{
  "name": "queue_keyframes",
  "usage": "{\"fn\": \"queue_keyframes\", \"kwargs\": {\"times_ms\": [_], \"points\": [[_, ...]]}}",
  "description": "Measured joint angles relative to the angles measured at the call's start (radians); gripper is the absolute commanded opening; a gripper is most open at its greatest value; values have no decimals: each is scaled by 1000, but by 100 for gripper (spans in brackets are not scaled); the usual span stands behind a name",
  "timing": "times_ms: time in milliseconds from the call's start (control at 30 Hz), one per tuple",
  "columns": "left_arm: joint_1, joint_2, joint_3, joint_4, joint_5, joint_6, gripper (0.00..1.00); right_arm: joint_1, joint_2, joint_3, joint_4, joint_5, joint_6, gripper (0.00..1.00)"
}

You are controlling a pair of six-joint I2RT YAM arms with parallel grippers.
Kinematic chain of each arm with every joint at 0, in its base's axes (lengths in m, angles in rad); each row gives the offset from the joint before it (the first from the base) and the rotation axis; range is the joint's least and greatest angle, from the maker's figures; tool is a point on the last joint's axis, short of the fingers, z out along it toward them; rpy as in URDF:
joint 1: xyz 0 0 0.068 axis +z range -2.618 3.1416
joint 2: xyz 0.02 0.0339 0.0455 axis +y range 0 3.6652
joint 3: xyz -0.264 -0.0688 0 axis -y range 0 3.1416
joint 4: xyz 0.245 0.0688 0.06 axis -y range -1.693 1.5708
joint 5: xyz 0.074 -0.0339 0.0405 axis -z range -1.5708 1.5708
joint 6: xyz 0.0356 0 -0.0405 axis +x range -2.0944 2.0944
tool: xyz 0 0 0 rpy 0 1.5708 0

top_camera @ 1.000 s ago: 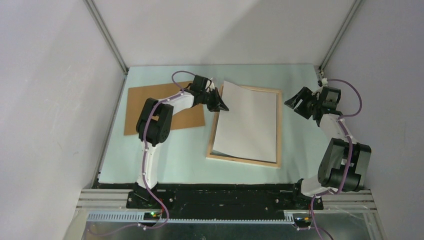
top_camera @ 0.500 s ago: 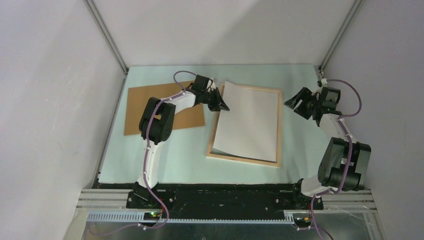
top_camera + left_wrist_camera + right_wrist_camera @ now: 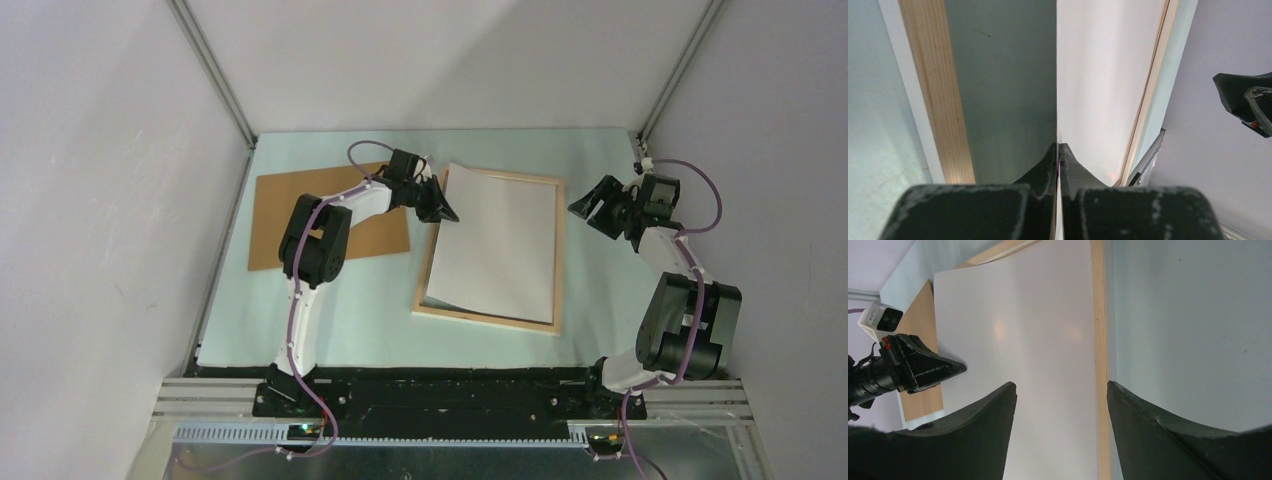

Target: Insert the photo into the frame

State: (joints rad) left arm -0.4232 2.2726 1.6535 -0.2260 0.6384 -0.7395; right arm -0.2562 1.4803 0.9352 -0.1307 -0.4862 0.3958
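Observation:
The photo [image 3: 500,245] shows only its plain white back and lies over the pale wood frame [image 3: 559,250], its left edge lifted off the left rail. My left gripper [image 3: 443,212] is shut on that left edge. In the left wrist view the sheet [image 3: 1103,75] runs edge-on out of the closed gripper [image 3: 1058,147], with a frame rail [image 3: 938,90] to the left. My right gripper [image 3: 585,210] hangs open just right of the frame. In its own view the open gripper [image 3: 1060,390] straddles the frame's right rail [image 3: 1098,340] and the photo [image 3: 1038,340], holding nothing.
A flat brown backing board [image 3: 300,215] lies on the pale green mat left of the frame, partly under the left arm. Grey walls with metal corner posts [image 3: 215,75] enclose the table on three sides.
The left arm has shifted only very slightly. The photo, the frame and the right arm stand as before.

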Motion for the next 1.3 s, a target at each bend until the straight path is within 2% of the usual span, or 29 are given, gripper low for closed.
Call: {"fn": "queue_keyframes", "kwargs": {"times_ms": [400, 600, 833, 967, 1167, 1300], "points": [[-3, 21, 44, -26, -3, 20, 13, 0, 0, 0, 0, 0, -5, 71], [-4, 32, 56, -42, -8, 35, 21, 0, 1, 0, 0, 0, -5, 71], [-6, 32, 56, -57, -12, 48, 40, 0, 1, 0, 0, 0, -5, 71], [-7, 32, 56, -75, -29, 62, 56, 0, 1, 0, 0, 0, -5, 71], [-7, 23, 61, -86, -34, 79, 85, 0, 1, 0, 0, -1, -5, 71], [-11, 1, 65, -101, -60, 101, 96, 0, 1, 0, 0, -1, -5, 71]]}}
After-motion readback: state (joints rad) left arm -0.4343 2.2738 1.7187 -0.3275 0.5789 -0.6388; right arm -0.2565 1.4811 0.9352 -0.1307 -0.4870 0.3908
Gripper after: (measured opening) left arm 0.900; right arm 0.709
